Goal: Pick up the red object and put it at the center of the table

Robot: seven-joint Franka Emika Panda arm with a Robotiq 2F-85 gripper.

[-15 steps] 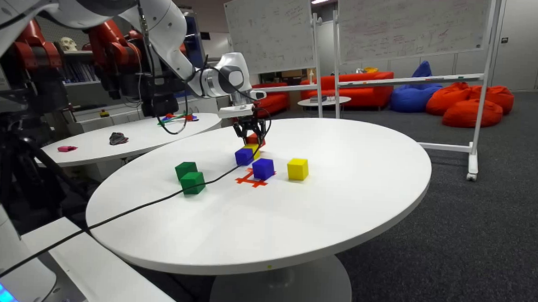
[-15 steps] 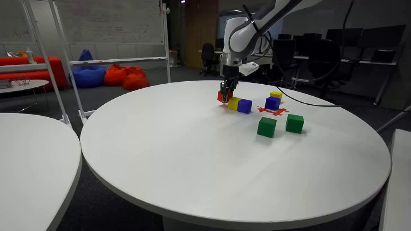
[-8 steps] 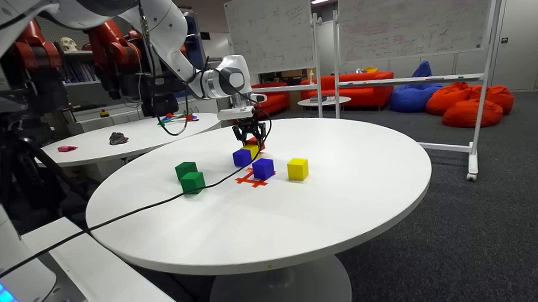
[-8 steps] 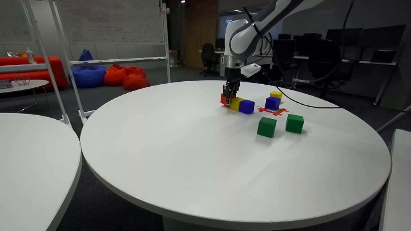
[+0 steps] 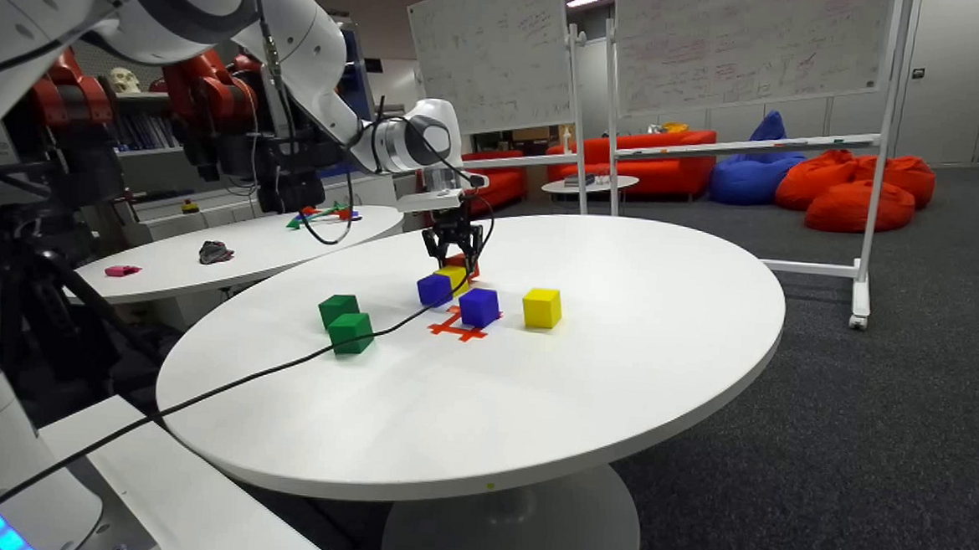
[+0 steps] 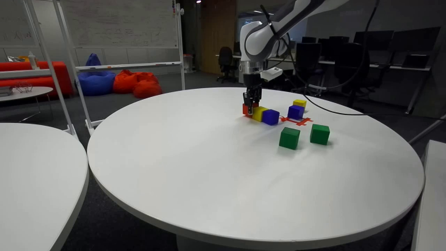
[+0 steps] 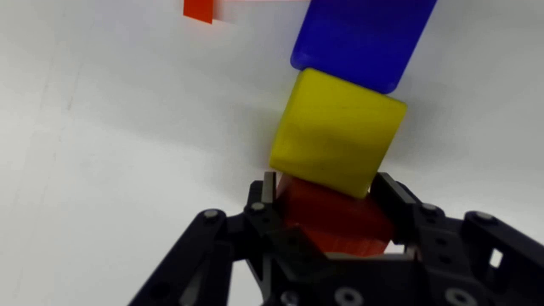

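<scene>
The gripper (image 7: 325, 188) has its jaws clamped on the red block (image 7: 333, 210), on or just above the round white table (image 6: 195, 181), nearer the far rim than the near one in both exterior views. Carrying it to the centre looks like the step in hand. It seems to touch the yellow cube (image 7: 338, 131), which abuts a blue cube (image 7: 363, 42), so sliding it would likely shove both; better to lift straight up, clear them, then lower beside the second blue cube (image 5: 478, 307) on the red tape mark (image 5: 458, 332), probably the centre. The red block appears roughly cubic, with no clear front or long axis; in the wrist view two faces meet along an edge running across the grip, perhaps tilted.
</scene>
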